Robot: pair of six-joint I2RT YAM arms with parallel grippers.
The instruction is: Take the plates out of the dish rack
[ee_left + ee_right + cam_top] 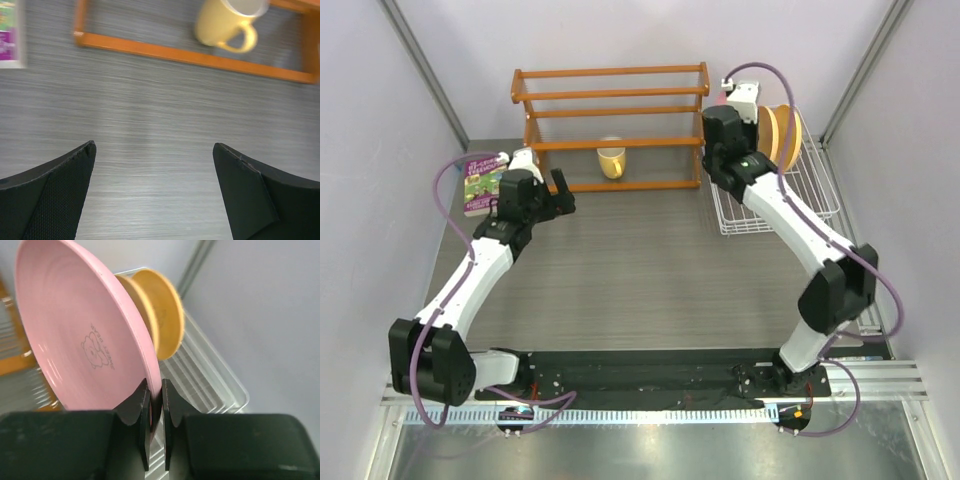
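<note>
The pink plate [75, 335] is pinched at its rim by the right gripper [155, 405] for lifting from the dish rack [210, 380], while the left gripper [152, 190] is kept wide open, empty.

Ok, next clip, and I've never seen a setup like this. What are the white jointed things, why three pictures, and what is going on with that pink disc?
The white jointed things are two robot arms bolted at the table's near edge. The overhead picture shows both from above; the other two come from a small camera on each wrist, looking past its own fingers.

The pink disc is a pink plate. The right gripper is shut on its rim, as the right wrist picture shows. Behind it two orange-yellow plates stand upright in the white wire dish rack.

The left gripper is open, holding nothing, above bare grey table.

Also on the table: a brown wooden shelf rack with a yellow mug in it, and a purple-and-green book at the left.
</note>
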